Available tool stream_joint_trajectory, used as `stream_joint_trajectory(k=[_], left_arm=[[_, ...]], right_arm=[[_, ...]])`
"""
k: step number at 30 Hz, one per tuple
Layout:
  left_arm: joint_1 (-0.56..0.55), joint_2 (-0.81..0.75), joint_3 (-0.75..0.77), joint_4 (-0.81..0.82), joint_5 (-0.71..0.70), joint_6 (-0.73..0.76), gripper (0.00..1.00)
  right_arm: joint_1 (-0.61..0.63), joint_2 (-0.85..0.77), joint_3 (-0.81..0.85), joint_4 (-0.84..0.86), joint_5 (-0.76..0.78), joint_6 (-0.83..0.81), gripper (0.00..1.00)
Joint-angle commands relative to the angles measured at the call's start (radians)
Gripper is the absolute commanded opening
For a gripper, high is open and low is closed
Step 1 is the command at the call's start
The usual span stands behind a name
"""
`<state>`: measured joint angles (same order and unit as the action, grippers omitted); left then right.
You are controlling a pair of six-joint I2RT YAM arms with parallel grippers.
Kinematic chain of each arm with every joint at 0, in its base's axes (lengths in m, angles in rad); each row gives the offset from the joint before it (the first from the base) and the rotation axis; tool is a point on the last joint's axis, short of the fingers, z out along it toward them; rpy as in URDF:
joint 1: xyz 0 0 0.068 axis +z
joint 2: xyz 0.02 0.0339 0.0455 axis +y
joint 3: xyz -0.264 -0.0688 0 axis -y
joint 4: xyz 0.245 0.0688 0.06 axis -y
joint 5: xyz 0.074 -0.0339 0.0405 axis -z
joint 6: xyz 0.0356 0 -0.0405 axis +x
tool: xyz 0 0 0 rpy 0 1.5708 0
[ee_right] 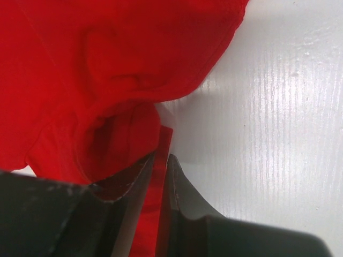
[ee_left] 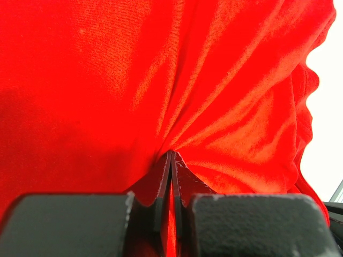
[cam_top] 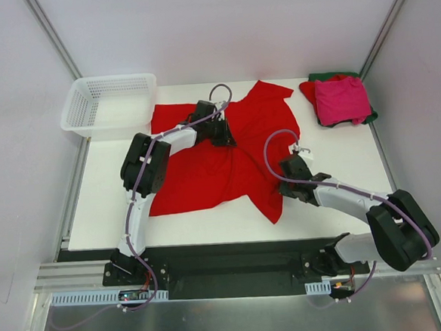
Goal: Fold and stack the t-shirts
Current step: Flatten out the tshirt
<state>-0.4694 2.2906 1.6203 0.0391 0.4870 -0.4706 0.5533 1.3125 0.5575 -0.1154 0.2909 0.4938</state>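
While the bright red t-shirt (cam_top: 199, 178) lies rumpled mid-frame, the left gripper (ee_left: 171, 156) pinches its cloth, likely to spread it. The right gripper (ee_right: 161, 159) seemingly nips its edge.

Rumpled red t-shirt (cam_top: 200, 178); folded stack (cam_top: 341, 100) far-right

On my screens the bright red t-shirt (ee_left: 214, 107) reads as soft knit cloth, matt, with a faint velvety nap where the folds catch light. The magenta-pink t-shirt (cam_top: 342, 100) and the dark green t-shirt (cam_top: 326, 75) look like the same dull cloth. The table (ee_right: 278, 107) is smooth white board with a slight sheen and fine streaks. The left gripper (ee_left: 171, 156) and right gripper (ee_right: 162, 158) have matt black bodies, grainy and scuffed. The basket (cam_top: 76, 107) is white plastic mesh, slightly glossy. The rail (cam_top: 69, 276) by the arm bases is bare brushed metal.
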Motion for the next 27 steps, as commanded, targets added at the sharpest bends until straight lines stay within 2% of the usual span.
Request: stream_joint_trajectory(k=[1,5,7,9,10,16,27], left_arm=[[0.009,-0.04,-0.023,-0.065,-0.044,0.035,0.0],[0.011,-0.04,-0.023,-0.065,-0.044,0.035,0.0],[0.009,-0.04,-0.023,-0.065,-0.044,0.035,0.0],[0.009,-0.042,-0.025,-0.065,-0.042,0.036,0.0],[0.009,-0.042,-0.025,-0.065,-0.044,0.036,0.0],[0.009,-0.048,-0.033,-0.067,-0.047,0.036,0.0],[0.009,-0.062,-0.034,-0.064,-0.044,0.029,0.0]], right_arm=[[-0.001,0.011,0.03,0.028,-0.021,0.006,0.2],[-0.003,0.017,0.032,0.031,-0.029,0.006,0.18],[-0.003,0.016,0.03,0.034,-0.033,0.008,0.13],[-0.001,0.016,0.027,0.037,-0.035,0.008,0.02],[-0.003,0.016,0.028,0.037,-0.035,0.006,0.01],[-0.001,-0.028,0.022,0.004,0.002,0.009,0.01],[-0.003,-0.297,0.012,-0.325,0.175,0.037,0.01]])
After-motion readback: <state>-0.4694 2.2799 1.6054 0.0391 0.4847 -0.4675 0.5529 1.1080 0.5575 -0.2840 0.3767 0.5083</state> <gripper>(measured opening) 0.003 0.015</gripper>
